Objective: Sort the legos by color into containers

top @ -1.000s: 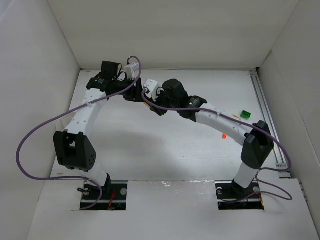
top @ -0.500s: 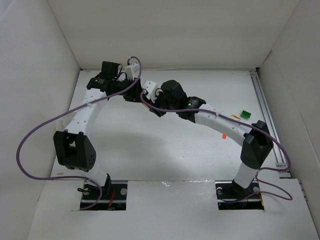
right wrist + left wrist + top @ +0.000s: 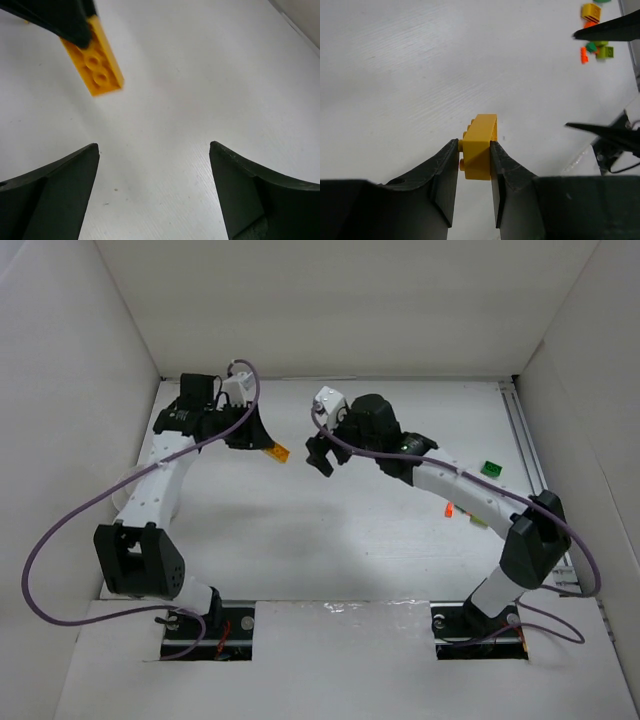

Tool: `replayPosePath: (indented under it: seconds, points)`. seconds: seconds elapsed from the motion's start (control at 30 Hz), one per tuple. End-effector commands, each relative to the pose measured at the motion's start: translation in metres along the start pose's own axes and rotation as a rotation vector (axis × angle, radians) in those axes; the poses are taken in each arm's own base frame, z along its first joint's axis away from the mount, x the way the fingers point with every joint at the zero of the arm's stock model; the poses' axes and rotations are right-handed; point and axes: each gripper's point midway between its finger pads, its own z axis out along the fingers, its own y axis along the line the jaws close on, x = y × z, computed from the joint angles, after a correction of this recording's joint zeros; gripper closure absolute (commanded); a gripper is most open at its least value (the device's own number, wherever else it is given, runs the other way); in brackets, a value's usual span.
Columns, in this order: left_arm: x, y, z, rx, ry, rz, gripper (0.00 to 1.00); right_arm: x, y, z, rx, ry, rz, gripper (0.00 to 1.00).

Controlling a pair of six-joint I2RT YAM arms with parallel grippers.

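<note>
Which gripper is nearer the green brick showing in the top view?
Right. The right gripper hangs open mid-table, well short of the green brick by its own arm's side. The left gripper is farther still, shut on a yellow brick.

free: floor point(image 3: 330, 530) centre | blocked: yellow brick point(image 3: 98, 65) ahead of right end effector point(image 3: 152, 146)

A: What lies on the flat white floor point(image 3: 330, 530)?
B: Near its right edge a small green plastic brick point(image 3: 490, 468), and more to the front, apart from it, a tiny orange-red plastic brick point(image 3: 448, 510)
</note>
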Motion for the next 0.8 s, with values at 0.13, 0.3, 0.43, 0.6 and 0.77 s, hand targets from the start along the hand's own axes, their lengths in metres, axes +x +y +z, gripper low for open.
replayPosePath:
  seconds: [0.13, 0.3, 0.43, 0.6, 0.77]
  points:
    - [-0.016, 0.064, -0.08, -0.419, -0.167, 0.021, 1.0, -0.012, -0.053, -0.048, 0.08, -0.088, 0.186, 0.02]
    - [0.001, 0.115, -0.133, -0.617, -0.118, 0.017, 1.0, 0.021, -0.094, -0.064, 0.107, 0.005, 0.335, 0.02]
    - [0.02, 0.138, -0.181, -0.7, -0.117, -0.022, 1.0, 0.047, -0.113, -0.073, 0.12, 0.068, 0.46, 0.02]
    - [0.052, 0.159, -0.207, -0.78, -0.08, -0.053, 1.0, 0.06, -0.124, -0.076, 0.159, 0.076, 0.516, 0.02]
    - [0.059, 0.162, -0.203, -0.786, -0.079, -0.096, 1.0, 0.066, -0.13, -0.079, 0.177, 0.08, 0.55, 0.02]
